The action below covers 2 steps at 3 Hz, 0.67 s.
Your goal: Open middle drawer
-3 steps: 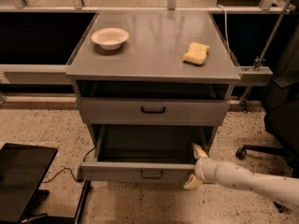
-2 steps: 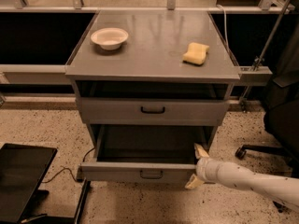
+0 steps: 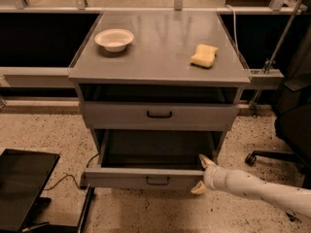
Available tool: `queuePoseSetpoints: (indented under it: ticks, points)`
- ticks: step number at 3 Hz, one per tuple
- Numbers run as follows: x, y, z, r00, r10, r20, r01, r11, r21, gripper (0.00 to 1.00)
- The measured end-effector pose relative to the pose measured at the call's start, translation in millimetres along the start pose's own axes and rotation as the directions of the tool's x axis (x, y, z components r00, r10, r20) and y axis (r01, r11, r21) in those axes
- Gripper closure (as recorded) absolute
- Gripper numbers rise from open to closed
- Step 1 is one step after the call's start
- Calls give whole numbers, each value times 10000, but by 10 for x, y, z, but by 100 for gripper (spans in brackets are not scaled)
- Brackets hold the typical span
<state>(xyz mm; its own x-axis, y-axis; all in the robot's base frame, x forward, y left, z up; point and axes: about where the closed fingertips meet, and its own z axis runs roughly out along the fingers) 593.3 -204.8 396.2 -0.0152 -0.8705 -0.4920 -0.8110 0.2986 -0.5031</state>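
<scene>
The middle drawer (image 3: 146,177) is a grey metal drawer with a small black bar handle (image 3: 158,180). It stands pulled out from the cabinet, and its deep grey tray shows nothing inside. My gripper (image 3: 203,174), on a white arm coming in from the lower right, is at the right end of the drawer front. It is open: one cream fingertip (image 3: 206,160) is over the tray's inner corner and the other is in front of the panel. It holds nothing.
Above the open drawer is another grey drawer (image 3: 159,114) with a black handle. The cabinet top (image 3: 160,47) carries a white bowl (image 3: 114,39) and a yellow sponge (image 3: 204,56). A black flat case (image 3: 22,186) lies on the floor at left. An office chair base (image 3: 272,157) is at right.
</scene>
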Motion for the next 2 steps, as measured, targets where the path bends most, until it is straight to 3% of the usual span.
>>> queuePoseSetpoints:
  ticks: [2]
  points:
    - [0, 0, 0, 10000, 0, 1, 0, 10000, -1, 64]
